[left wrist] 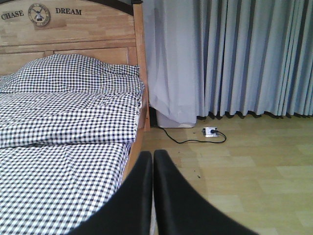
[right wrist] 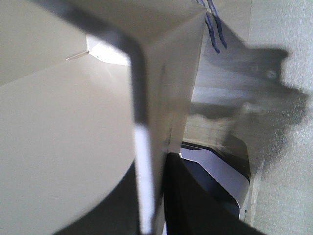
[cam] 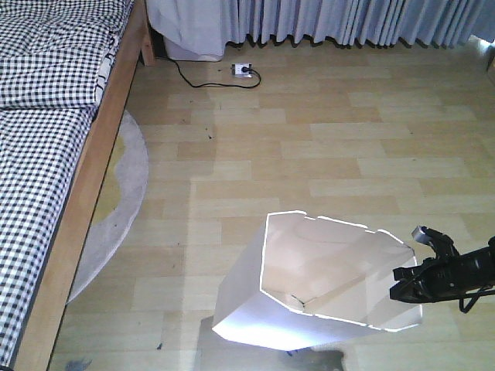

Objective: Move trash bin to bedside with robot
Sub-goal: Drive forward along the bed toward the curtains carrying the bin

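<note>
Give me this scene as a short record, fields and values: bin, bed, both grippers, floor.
Trash bin: white, open, held tilted off the floor, apart from the bed
Bed: wooden frame, checked bedding, left of bin
Right gripper: jaws astride the bin's rim, shut on it
Left gripper: jaws shut, empty
Floor: round rug beside bed, power strip near curtains

A white trash bin, cream inside, over a pale yellow-brown plank floor. Black-and-white checked bedding covers a light-brown wooden bed frame. Curtains are blue-grey, the rug grey patched yellow, the power strip white.
</note>
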